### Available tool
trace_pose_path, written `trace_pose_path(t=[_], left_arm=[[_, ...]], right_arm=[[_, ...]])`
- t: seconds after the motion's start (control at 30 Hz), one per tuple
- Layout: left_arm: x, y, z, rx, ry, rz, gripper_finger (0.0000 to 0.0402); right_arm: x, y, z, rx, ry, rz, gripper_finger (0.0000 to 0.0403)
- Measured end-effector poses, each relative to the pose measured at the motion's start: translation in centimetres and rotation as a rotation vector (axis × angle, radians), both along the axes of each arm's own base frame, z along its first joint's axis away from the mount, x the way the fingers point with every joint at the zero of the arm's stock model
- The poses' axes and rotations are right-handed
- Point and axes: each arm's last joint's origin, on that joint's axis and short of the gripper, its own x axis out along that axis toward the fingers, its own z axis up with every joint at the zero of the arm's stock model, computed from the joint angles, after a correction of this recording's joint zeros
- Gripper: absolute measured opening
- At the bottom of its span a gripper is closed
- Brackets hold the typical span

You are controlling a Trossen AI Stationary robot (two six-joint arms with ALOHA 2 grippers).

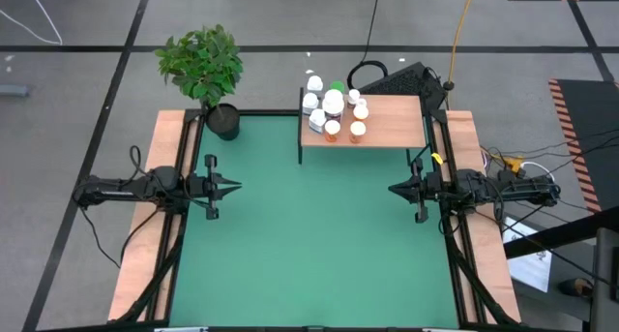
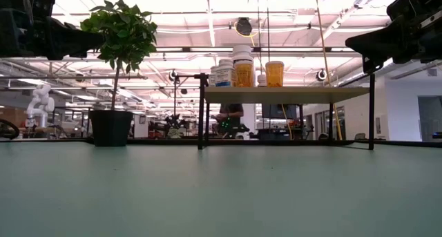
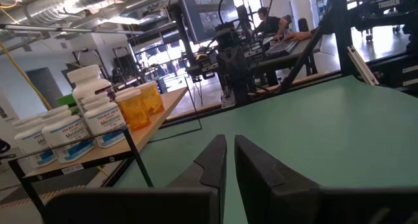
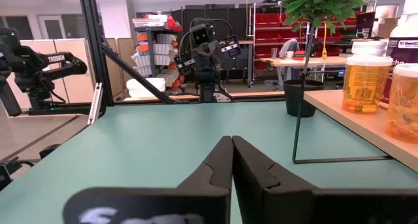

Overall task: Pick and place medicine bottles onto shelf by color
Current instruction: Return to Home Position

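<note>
Pill bottles (image 1: 333, 104) stand bunched on the left half of the shelf (image 1: 397, 125), which sits at the far edge of the green mat (image 1: 309, 245) on the counter. White ones crowd the shelf's left end, amber ones with white caps stand along the near side of the bunch, and one green-capped bottle (image 1: 337, 85) sits at the back. A potted plant (image 1: 205, 66) stands at the mat's far left corner, just beside the shelf. The left pincer (image 1: 235, 187) hangs over the mat's left edge and the right pincer (image 1: 393, 189) over its right edge, well apart, tips facing each other, both raised above the counter. Each has its fingers together and grips nothing
</note>
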Motion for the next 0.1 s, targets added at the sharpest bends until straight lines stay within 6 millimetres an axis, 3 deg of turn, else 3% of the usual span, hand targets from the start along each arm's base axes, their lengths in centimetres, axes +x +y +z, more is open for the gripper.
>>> trace_pose_path(t=[0.1], left_arm=[[0.0, 0.0, 0.0, 0.0, 0.0, 0.0, 0.0035]], right_arm=[[0.0, 0.0, 0.0, 0.0, 0.0, 0.0, 0.0]])
